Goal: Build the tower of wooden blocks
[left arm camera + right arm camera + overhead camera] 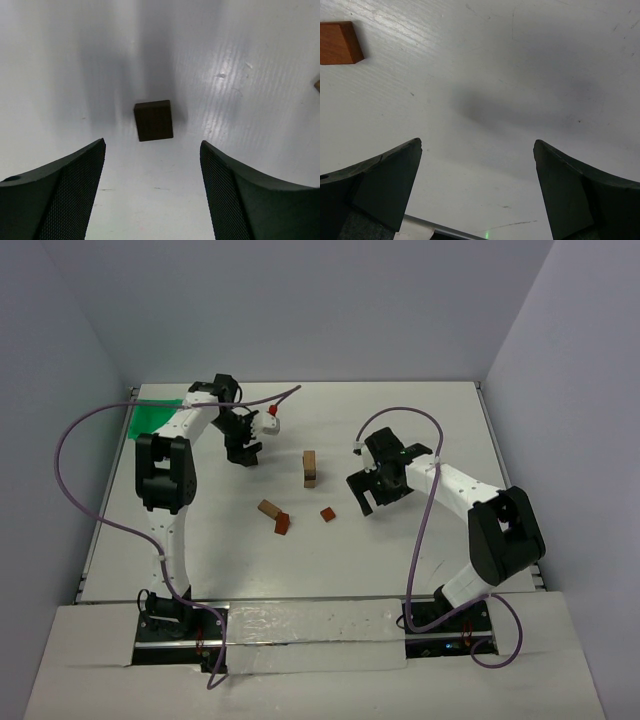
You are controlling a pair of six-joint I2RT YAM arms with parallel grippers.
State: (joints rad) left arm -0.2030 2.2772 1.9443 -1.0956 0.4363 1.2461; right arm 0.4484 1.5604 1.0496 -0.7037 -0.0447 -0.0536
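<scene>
Narrow tan wood block tower (311, 468) stands upright; left of it, the left pincer (152, 150) gapes empty over a dark wooden block (154, 120); right pincer (477, 144) likewise spread, empty.

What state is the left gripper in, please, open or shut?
Open: in the left wrist view the left gripper has its fingers spread wide, and the dark block lies untouched beyond them.

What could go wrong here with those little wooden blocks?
1. The wood block tower is narrow, and the right gripper hangs not far from it; a brush could topple it.
2. The dark brown block lies slightly askew before the open left gripper; closing might twist or skid it.
3. The tan block and a reddish block lie close together; grabbing one may knock the other.
</scene>
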